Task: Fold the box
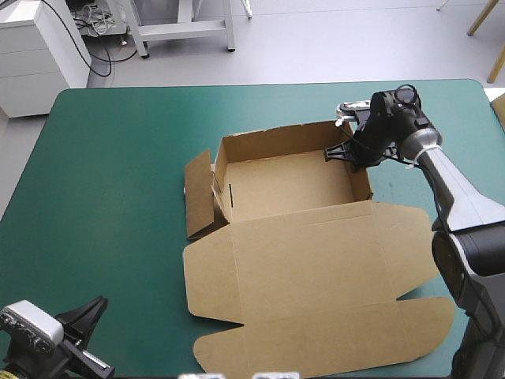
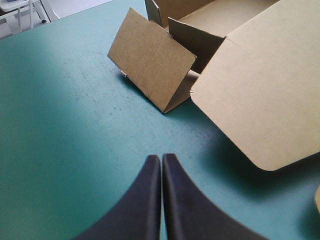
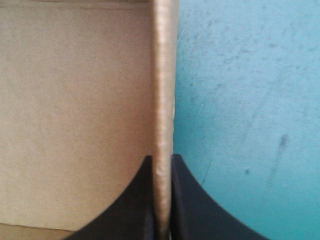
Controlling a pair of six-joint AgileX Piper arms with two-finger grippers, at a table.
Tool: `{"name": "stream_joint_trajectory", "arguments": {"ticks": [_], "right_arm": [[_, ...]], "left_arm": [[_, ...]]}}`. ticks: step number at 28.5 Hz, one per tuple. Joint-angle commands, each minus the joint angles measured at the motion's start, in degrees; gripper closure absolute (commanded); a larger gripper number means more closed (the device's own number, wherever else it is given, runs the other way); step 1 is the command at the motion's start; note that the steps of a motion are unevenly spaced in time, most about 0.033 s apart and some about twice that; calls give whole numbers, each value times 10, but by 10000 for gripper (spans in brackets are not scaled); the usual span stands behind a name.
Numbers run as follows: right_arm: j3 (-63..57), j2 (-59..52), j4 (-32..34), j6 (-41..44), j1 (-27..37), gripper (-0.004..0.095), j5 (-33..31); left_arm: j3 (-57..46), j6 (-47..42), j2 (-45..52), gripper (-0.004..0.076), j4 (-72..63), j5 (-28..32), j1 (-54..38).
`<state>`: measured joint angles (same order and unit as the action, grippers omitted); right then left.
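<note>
Firmly, right end effector (image 3: pixel 161 159) pinches box (image 1: pixel 292 185) edge; left end effector (image 2: pixel 161 157) pressed together.

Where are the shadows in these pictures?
High view: only soft shade inside the box, along its walls. Left wrist view: a dark shadow lies on the cover under the lid's round corner. Right wrist view: no clear shadow beside the wall.

The table's teal-green cover (image 1: pixel 110 181) spans the frame, rounded far corners toward the top — up close it carries faint dark specks (image 3: pixel 282 141), perhaps scuffs or stains.
</note>
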<state>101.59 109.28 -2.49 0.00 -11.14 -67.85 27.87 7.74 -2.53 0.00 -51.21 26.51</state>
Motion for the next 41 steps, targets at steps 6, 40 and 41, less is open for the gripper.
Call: {"name": "stream_joint_trajectory", "arguments": {"ticks": [6,40,41], "right_arm": [[16,-168,0,-5,2,929,8],[16,-312,25,-23,8,929,8],[16,-312,25,-27,8,929,8]], "left_arm": [[13,-10,-10,731,-4,41,0],[13,-118,-177,286,4,135,0],[14,-128,-193,286,4,149,0]]}}
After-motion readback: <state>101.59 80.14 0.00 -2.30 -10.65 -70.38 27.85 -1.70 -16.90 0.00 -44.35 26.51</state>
